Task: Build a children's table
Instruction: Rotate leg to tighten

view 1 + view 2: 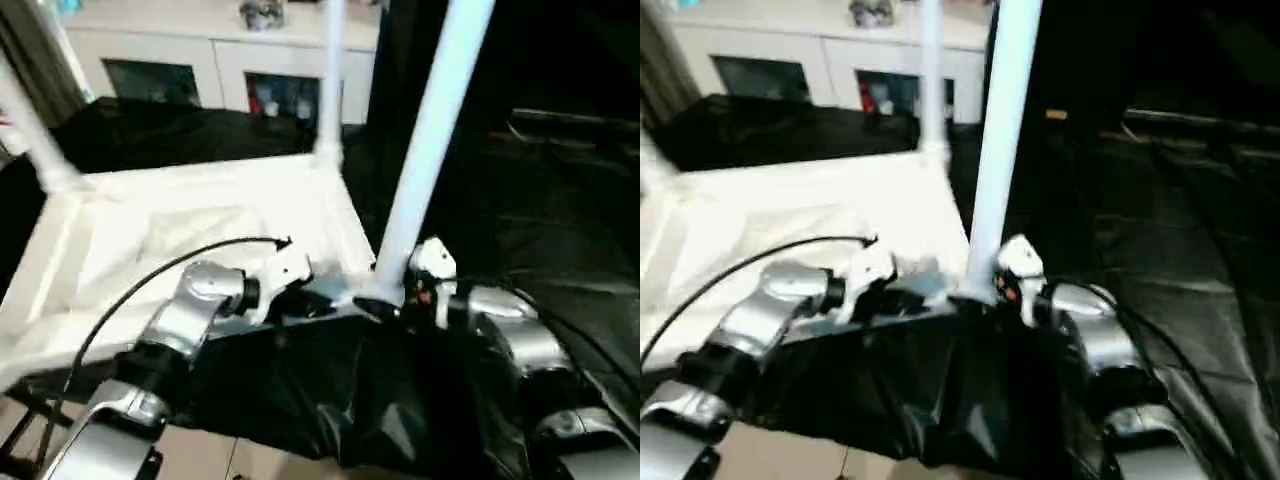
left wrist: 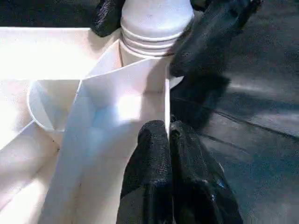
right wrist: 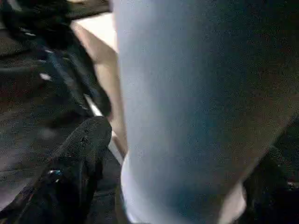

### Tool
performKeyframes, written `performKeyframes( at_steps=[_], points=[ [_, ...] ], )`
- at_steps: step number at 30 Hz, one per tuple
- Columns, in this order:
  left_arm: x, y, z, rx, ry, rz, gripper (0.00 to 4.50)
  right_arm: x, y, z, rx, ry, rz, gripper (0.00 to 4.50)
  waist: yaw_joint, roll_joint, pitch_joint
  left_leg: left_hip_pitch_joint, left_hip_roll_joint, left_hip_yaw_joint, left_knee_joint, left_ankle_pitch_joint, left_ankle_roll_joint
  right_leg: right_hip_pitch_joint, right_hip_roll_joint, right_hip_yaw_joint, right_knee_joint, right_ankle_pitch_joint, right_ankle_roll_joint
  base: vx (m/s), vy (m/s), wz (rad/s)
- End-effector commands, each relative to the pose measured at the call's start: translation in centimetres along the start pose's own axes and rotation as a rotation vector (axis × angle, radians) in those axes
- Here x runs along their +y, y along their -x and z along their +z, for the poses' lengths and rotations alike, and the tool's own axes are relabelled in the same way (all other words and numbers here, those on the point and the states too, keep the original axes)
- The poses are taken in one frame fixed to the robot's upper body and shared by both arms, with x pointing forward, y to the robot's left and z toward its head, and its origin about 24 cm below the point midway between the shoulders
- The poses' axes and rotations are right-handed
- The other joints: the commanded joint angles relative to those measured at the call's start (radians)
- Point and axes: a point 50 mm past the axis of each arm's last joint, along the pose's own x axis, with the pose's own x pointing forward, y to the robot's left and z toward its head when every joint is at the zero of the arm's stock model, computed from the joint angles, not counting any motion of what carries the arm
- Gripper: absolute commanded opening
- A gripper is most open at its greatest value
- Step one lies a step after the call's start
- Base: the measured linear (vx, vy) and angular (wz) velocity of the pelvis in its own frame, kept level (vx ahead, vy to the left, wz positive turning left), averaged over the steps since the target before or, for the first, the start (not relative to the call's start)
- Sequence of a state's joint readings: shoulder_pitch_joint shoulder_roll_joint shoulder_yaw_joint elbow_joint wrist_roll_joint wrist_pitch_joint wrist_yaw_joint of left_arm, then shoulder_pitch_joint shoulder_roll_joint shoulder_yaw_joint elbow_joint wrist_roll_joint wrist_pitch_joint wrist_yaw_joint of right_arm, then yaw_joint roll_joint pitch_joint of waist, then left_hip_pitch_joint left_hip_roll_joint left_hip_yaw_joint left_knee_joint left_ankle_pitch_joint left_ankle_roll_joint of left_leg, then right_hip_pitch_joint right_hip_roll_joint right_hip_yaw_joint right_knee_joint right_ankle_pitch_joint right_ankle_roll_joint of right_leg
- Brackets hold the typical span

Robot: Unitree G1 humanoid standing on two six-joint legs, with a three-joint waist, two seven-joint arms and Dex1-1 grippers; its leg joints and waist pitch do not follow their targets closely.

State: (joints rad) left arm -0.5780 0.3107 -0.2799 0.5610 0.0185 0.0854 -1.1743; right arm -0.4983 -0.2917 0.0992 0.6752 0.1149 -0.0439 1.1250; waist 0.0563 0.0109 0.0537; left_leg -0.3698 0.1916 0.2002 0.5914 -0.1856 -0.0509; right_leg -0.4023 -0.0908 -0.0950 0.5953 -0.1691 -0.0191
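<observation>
White cabinet [image 1: 215, 45] with glass doors at back; black sheeting [image 1: 560, 210] over surfaces; pale floor [image 1: 200, 455] below.

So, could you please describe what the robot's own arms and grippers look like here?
Both forearms are rounded silver metal with black joint bands. The left arm carries a thin black cable looping to a white wrist block. The right arm has a white wrist block too. Each gripper has two matte black fingers.
</observation>
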Motion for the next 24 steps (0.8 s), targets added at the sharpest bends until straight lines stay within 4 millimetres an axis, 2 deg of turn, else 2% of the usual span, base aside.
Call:
performKeyframes(
  at_steps=[1,4,6,7,8,14,17,21,24],
  points=[
    [-0.2,-0.1,1.2,-0.043,-0.046,-0.036,0.00,1.4,-0.7,0.3,0.004,0.008,0.149,3.87,0.003,0.000,-0.065,0.017,0.053,-0.020,-0.071,-0.258,0.058,0.047,-0.064,0.056,-0.073,-0.269,-0.238,0.000,0.000,0.00],
    [-0.3,0.4,1.1,-0.038,-0.039,-0.056,0.00,1.7,-0.2,0.2,0.007,-0.006,0.189,3.55,0.006,0.000,-0.068,0.014,0.053,-0.021,-0.071,-0.228,0.061,0.051,-0.065,0.056,-0.067,-0.234,-0.239,0.000,0.000,0.00],
    [-0.3,0.5,1.0,-0.036,-0.038,-0.067,0.00,1.8,-0.2,0.2,0.008,-0.010,0.202,3.55,0.006,0.002,-0.068,0.014,0.053,-0.021,-0.070,-0.217,0.062,0.049,-0.064,0.055,-0.065,-0.212,-0.246,0.000,0.000,0.00],
    [-0.4,0.6,1.0,-0.033,-0.032,-0.076,0.00,1.9,-0.1,0.1,0.012,-0.010,0.208,3.23,0.007,0.002,-0.069,0.014,0.052,-0.020,-0.069,-0.214,0.062,0.049,-0.064,0.055,-0.064,-0.205,-0.249,0.000,0.000,0.00],
    [-0.4,0.6,0.9,-0.031,-0.029,-0.083,0.00,1.9,-0.1,0.0,0.017,-0.011,0.213,3.23,0.006,0.001,-0.069,0.013,0.052,-0.020,-0.069,-0.213,0.062,0.050,-0.064,0.055,-0.064,-0.201,-0.250,0.000,0.000,0.00],
    [-0.5,0.6,0.9,-0.029,-0.025,-0.090,0.00,2.2,-0.2,-0.1,0.021,-0.022,0.228,2.81,0.007,0.001,-0.067,0.015,0.052,-0.021,-0.070,-0.227,0.052,0.049,-0.065,0.055,-0.068,-0.236,-0.242,0.000,0.000,0.00],
    [-0.5,0.6,1.0,-0.034,-0.027,-0.084,0.00,2.4,-0.3,-0.1,0.016,-0.029,0.228,2.75,0.008,0.000,-0.067,0.014,0.052,-0.022,-0.071,-0.222,0.052,0.050,-0.065,0.055,-0.068,-0.234,-0.237,0.000,0.000,0.00],
    [-0.1,0.0,1.3,-0.049,-0.019,-0.014,0.00,2.2,-1.0,0.0,-0.009,-0.048,0.160,2.71,0.007,0.001,-0.067,0.015,0.051,-0.021,-0.070,-0.220,0.050,0.048,-0.065,0.055,-0.069,-0.233,-0.238,0.000,0.000,0.00],
    [0.5,-0.9,1.8,-0.063,-0.007,0.068,0.00,1.6,-2.0,-0.1,-0.032,-0.085,0.033,2.70,0.001,-0.003,-0.064,0.017,0.048,-0.023,-0.071,-0.248,0.033,0.046,-0.069,0.056,-0.078,-0.305,-0.220,0.000,0.000,0.00]
  ],
)
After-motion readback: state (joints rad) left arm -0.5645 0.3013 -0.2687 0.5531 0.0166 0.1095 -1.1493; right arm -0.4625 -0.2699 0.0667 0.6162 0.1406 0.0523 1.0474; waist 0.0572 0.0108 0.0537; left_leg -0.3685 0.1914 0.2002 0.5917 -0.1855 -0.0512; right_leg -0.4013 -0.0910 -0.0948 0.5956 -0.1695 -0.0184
